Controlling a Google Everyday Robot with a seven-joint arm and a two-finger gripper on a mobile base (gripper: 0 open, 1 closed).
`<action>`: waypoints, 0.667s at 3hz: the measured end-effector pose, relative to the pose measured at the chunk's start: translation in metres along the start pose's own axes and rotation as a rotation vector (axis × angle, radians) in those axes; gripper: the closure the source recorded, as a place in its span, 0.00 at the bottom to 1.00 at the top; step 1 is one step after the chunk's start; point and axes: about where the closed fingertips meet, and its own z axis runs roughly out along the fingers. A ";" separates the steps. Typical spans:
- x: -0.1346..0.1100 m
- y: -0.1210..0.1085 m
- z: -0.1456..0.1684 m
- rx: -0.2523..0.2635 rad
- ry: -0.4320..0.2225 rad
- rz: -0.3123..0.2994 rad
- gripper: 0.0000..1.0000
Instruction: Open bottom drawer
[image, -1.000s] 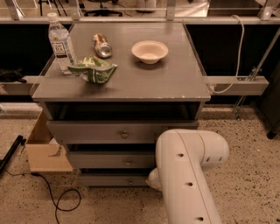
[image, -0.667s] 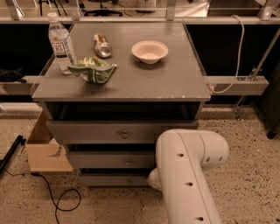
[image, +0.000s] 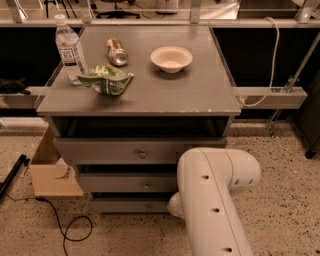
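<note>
**A:** Where is the bottom drawer (image: 131, 205)?

**B:** It is lowest in the grey cabinet (image: 150, 97), just above the floor. It sits under the middle drawer (image: 120, 183) and the tall top drawer (image: 107, 150). Its slim front runs left to right, with a small round knob (image: 148, 206) at the centre. It looks not yet pulled out.

**A:** And the gripper?

**B:** It is hidden. The white arm (image: 212, 200) comes up from the lower edge, bends, and drops again toward the cabinet's lower right. A rounded joint (image: 175, 205) ends just beside the drawer's right end. The gripper must be low down behind that. It is closed, but I cannot tell whether it touches anything.

**A:** So which way does the knob lie from it?

**B:** Judging by the joint, to the left at about the same height. I would expect a short sideways reach to the knob. The pull would then run straight out from the cabinet front, across the panel's long axis.
</note>
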 end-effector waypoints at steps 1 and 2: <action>0.000 0.000 0.000 0.000 0.000 0.000 1.00; 0.001 0.001 0.000 0.012 0.009 -0.012 1.00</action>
